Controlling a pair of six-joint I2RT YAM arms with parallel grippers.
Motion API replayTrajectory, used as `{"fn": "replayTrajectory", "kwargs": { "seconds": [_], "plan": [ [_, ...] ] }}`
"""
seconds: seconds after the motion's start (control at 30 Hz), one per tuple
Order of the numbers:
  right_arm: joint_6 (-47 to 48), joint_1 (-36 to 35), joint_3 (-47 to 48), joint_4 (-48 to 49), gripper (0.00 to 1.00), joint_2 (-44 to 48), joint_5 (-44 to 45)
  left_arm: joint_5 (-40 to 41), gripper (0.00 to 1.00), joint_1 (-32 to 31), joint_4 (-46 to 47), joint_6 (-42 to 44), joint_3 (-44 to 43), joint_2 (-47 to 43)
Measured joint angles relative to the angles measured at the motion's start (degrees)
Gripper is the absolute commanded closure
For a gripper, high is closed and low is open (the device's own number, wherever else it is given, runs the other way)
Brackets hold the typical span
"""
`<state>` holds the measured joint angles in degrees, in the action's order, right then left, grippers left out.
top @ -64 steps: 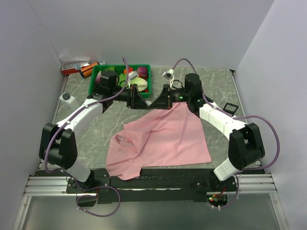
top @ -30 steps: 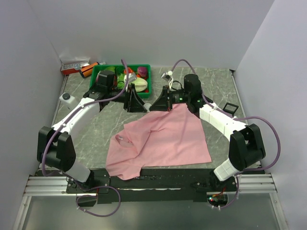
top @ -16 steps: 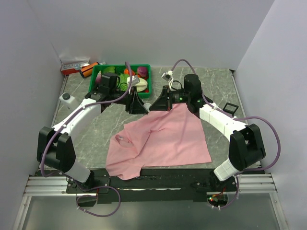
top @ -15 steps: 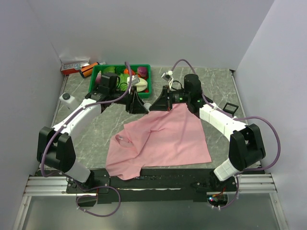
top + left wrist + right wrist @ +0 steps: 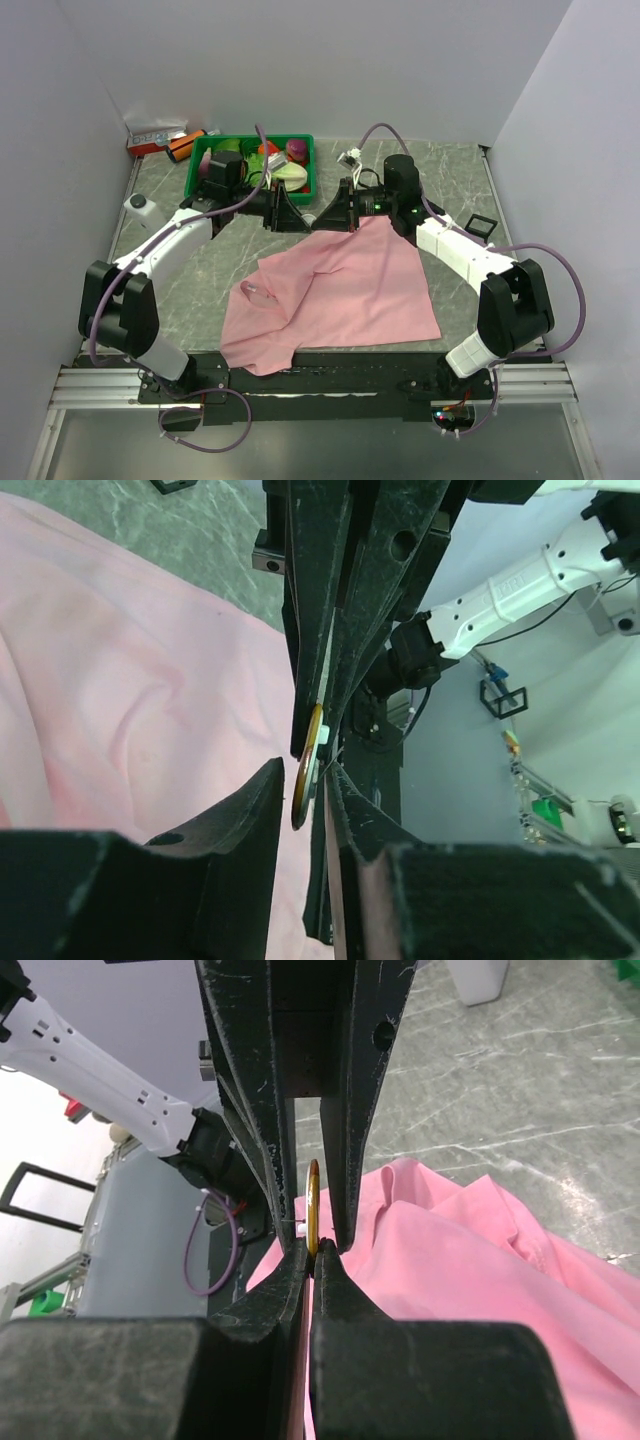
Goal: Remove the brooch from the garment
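The brooch, a thin gold disc seen edge-on, stands between both pincers at the garment's far corner, upper middle of the overhead view. The right pincer is pinched tight on its lower rim. The left pincer brackets it narrowly; contact cannot be told. The soft, creased pink cloth lies on the grey marbled bench.

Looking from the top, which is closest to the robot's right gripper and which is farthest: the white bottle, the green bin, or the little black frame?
From the right gripper, shut on the brooch:
1. Green bin, just behind it to the left.
2. Black frame, off to the right.
3. White bottle, at the far left edge.
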<state>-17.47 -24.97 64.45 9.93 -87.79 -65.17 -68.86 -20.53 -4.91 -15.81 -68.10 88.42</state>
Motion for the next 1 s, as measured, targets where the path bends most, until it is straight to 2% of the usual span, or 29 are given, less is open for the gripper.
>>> {"fn": "replayTrajectory", "kwargs": {
  "seconds": [0.2, 0.33, 0.43, 0.63, 0.77, 1.0],
  "plan": [
    [1.31, 0.00, 0.02, -0.22, 1.00, 0.00, 1.07, -1.22, 0.77, 0.63, 3.98, -4.44, 0.98, 0.68],
    [2.69, -0.13, 0.13, -0.90, 1.00, 0.02, 1.09, -1.55, 0.85, 0.74, 4.98, -5.75, 1.33, 0.87],
    [5.68, -0.44, 0.96, -3.13, 1.00, 0.11, 1.51, -2.49, 0.87, 0.96, 5.73, -6.82, 1.36, 1.55],
    [12.02, -1.11, 3.41, -8.39, 1.00, 0.17, 2.64, -3.50, 0.86, 1.51, 8.31, -9.97, 1.90, 2.23],
    [17.57, -1.99, 5.55, -12.94, 1.00, 0.17, 3.93, -5.31, 0.87, 2.32, 15.54, -16.11, 4.11, 2.82],
    [24.61, -2.51, 8.17, -18.29, 1.00, 0.22, 6.01, -7.19, 0.87, 2.67, 22.21, -22.36, 4.13, 5.05]
  ]
}}
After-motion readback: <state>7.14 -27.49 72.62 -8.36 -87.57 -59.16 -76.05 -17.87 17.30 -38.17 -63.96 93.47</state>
